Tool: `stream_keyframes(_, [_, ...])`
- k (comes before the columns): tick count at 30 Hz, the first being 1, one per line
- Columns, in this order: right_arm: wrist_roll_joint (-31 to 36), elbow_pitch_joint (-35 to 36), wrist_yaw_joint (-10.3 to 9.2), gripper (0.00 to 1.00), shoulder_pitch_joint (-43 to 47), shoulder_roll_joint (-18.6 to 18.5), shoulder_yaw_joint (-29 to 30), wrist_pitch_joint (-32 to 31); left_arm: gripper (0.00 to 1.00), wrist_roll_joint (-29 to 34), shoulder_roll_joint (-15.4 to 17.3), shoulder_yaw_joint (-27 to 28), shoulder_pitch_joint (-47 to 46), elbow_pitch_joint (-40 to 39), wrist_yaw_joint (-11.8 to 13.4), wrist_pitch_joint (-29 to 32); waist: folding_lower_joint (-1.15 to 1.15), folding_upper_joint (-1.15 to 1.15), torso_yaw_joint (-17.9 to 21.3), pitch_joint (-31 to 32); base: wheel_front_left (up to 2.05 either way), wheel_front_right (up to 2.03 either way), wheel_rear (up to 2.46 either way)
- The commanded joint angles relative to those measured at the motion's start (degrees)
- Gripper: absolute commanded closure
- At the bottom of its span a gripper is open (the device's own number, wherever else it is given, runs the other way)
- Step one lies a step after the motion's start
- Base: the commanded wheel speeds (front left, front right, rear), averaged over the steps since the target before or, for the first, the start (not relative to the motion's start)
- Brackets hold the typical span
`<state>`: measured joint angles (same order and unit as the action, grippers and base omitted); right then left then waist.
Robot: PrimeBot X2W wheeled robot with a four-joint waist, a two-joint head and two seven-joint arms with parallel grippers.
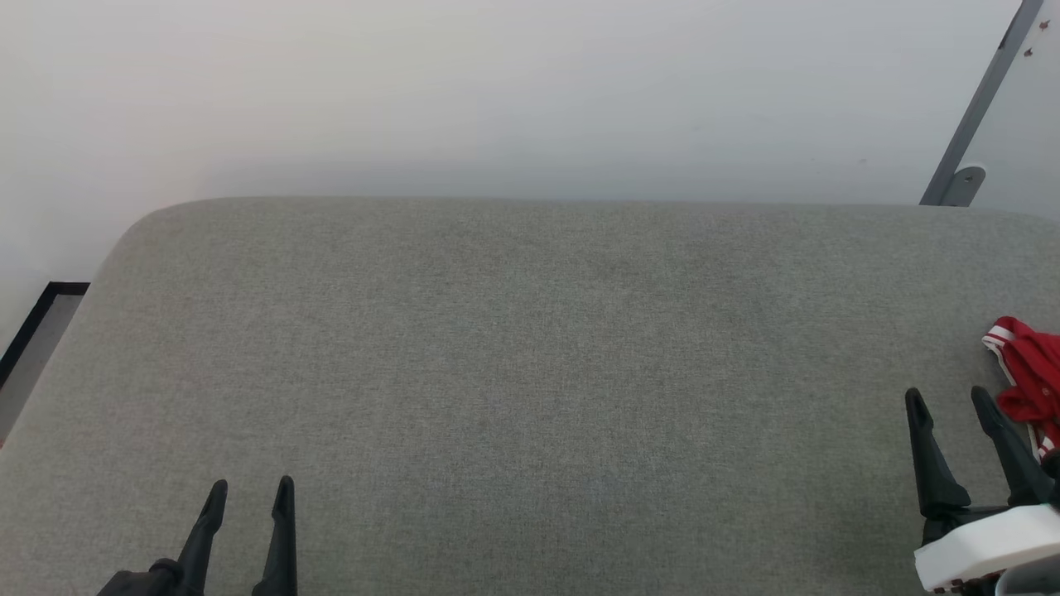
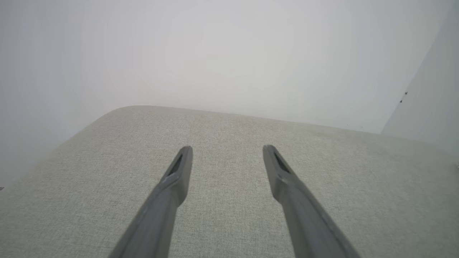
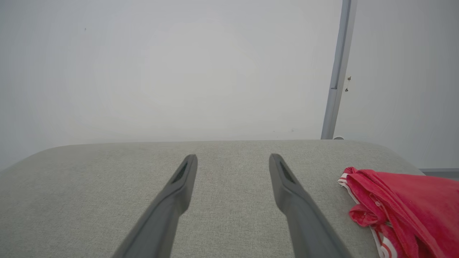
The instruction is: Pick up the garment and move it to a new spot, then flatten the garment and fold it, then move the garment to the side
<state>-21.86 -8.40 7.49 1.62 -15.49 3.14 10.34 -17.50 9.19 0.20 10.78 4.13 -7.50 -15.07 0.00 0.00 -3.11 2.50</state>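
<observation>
The garment [image 1: 1031,377] is a crumpled bright red heap with striped trim, lying at the far right edge of the grey fabric surface [image 1: 530,348]; in the right wrist view the garment [image 3: 405,211] lies right of the fingers. My right gripper [image 1: 948,397] is open just left of it, not touching, with nothing between its fingers [image 3: 287,179]. My left gripper [image 1: 251,488] is open at the lower left over bare fabric, and in its own wrist view the left gripper [image 2: 226,150] holds nothing.
A pale wall [image 1: 497,91] rises behind the surface's far edge. A grey metal post [image 1: 977,108] stands at the back right. At the far left the surface ends and a strip of floor with a dark border [image 1: 37,331] shows.
</observation>
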Motion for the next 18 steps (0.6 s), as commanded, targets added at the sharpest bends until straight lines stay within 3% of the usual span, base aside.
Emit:
stream_keyframes(1, [0.0,0.1,0.00,0.00,0.3,0.2,-0.1,0.0,0.00,0.0,0.2,0.2,-0.1,-0.2,0.0,-0.1,0.00,0.00,0.0,0.0,0.00,0.00,0.00])
stream_keyframes(11, [-0.2,0.5,0.00,0.00,0.4,0.4,-0.2,-0.3,0.00,-0.5,0.7,0.2,-0.2,0.1,0.0,-0.1,0.00,0.00,0.0,-0.2,0.00,0.00,0.00])
stream_keyframes(12, [-0.2,0.4,0.00,1.00,0.1,0.4,-0.1,-0.3,1.00,-0.3,0.5,0.0,0.0,0.2,0.0,0.0,0.00,0.00,0.0,-0.2,0.00,0.00,0.00])
stream_keyframes(18, [-3.1,-1.4,0.00,1.00,0.1,1.7,-0.1,-1.1,1.00,-3.4,-0.5,-0.1,-0.3,1.9,0.0,0.9,0.00,0.00,0.1,-0.3,0.00,0.00,0.00])
